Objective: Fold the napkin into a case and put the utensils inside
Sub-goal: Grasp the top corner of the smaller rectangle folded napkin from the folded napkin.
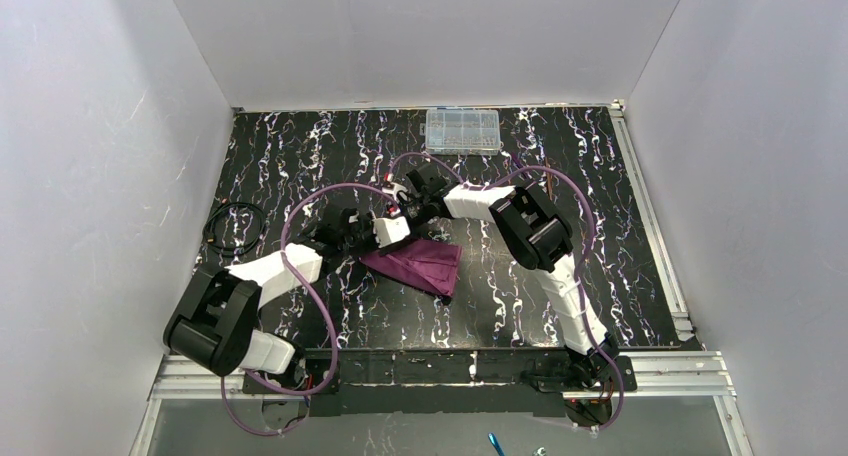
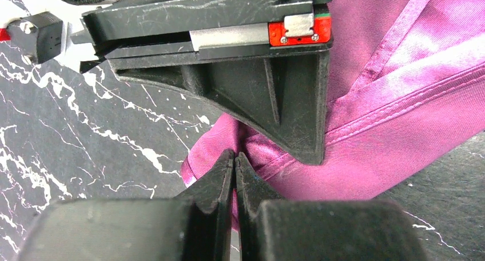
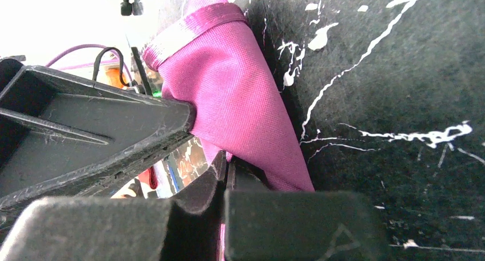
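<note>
Here we are, both arms reaching in over the middle of the table (image 1: 300,156), and they meet at one spot: the far left corner of the napkin (image 1: 420,264). The plum-purple cloth lies folded into a rough triangle a little nearer the front edge than the back, its point facing the near edge and most of it flat on the black marbled top.

Look at the left claw (image 2: 234,161): jaws pressed right together, with a sliver of purple showing in the seam between them. It has pinched the hemmed edge of the cloth, which bunches up around the tips. The rest of the fabric spreads out to that camera's right, with the stitched hem running across it.

Now the right claw (image 3: 224,166): that one is clamped tight as well, with cloth caught between its pads and a fold of napkin rising away from the tips, lifted off the table there. The two claws sit just beside each other, one's black finger crossing close in front of the other's camera.

Elsewhere, a clear plastic compartment box (image 1: 462,131) rests by the back edge, well apart from the cloth, and a black cable coil (image 1: 235,226) lies at the left edge.
</note>
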